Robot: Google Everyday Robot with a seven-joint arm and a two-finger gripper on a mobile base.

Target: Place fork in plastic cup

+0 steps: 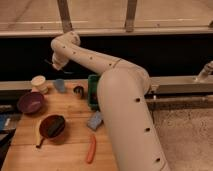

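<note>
While the gripper (56, 64) hangs well above the blue plastic cup (60, 85) at the wooden table's (70, 145) back edge, its grip is hard to tell. The fork cannot be made out. The arm hides much of the green bin (92, 90).

Matt wooden table (65, 150); end effector (56, 64) above, smooth plastic.

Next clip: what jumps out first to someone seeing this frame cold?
The big cream robot arm dominates, rising from bottom right and bending toward the table's far left edge, where its gripper hangs above a pale cup and a small blue cup. On the wooden table below lie a purple bowl, a dark red bowl and an orange carrot-like piece.
</note>
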